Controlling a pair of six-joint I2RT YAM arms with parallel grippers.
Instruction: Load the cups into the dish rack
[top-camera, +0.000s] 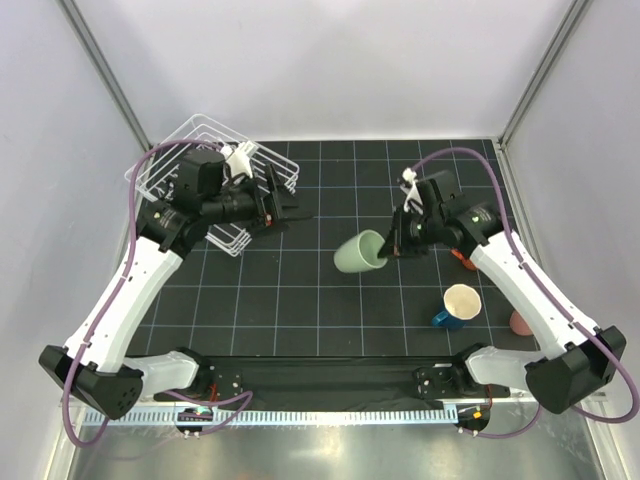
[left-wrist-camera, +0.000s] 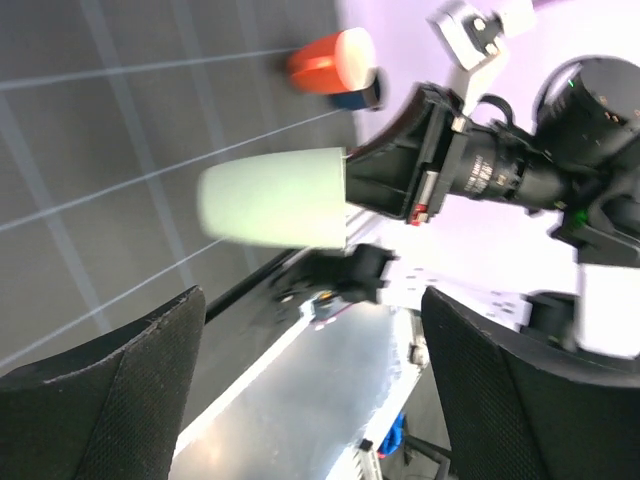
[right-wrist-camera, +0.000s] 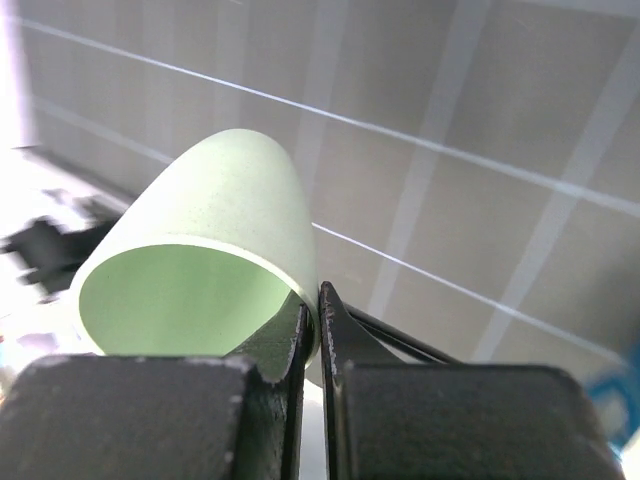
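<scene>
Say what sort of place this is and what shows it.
Probably a robot lab cell: plain walls, a gridded mat, arms bolted at its edge, a rack and green cup.

High rear view looking down, wrist views close-up, all sharing green cup

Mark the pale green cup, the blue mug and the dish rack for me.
pale green cup (top-camera: 357, 253): top view, its outer side wall.
blue mug (top-camera: 460, 303): top view, its cream inside.
dish rack (top-camera: 210, 132): top view, its far wire rim.
</scene>
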